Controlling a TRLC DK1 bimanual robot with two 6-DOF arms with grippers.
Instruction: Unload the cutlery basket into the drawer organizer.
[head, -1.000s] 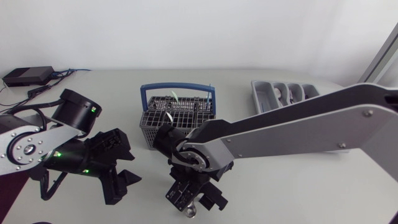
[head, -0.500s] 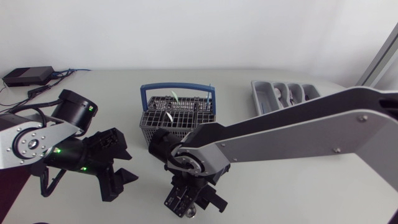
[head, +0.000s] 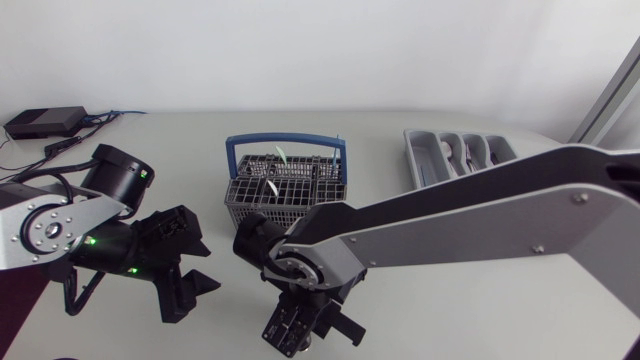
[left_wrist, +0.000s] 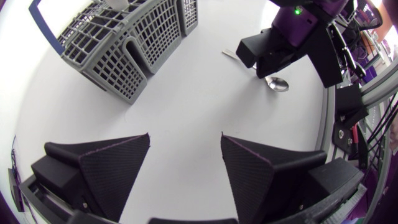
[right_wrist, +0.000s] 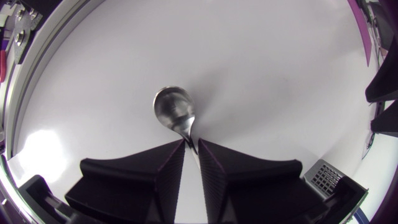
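Spoon (right_wrist: 173, 109) is lying on the worktop (left_wrist: 186, 106) in front of the cutlery basket (head: 285, 185), with the right claw (right_wrist: 191, 144) clenching its handle and edging toward the left arm's side. The left claw (left_wrist: 185, 162) is hanging released. The drawer organizer (head: 455, 152) is sitting well apart, so lifting probably comes next.

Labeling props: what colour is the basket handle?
Blue handle on the grey cutlery basket; clearest in head view.

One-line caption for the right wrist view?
Right gripper shut on the handle of a spoon, its bowl ahead on the table.
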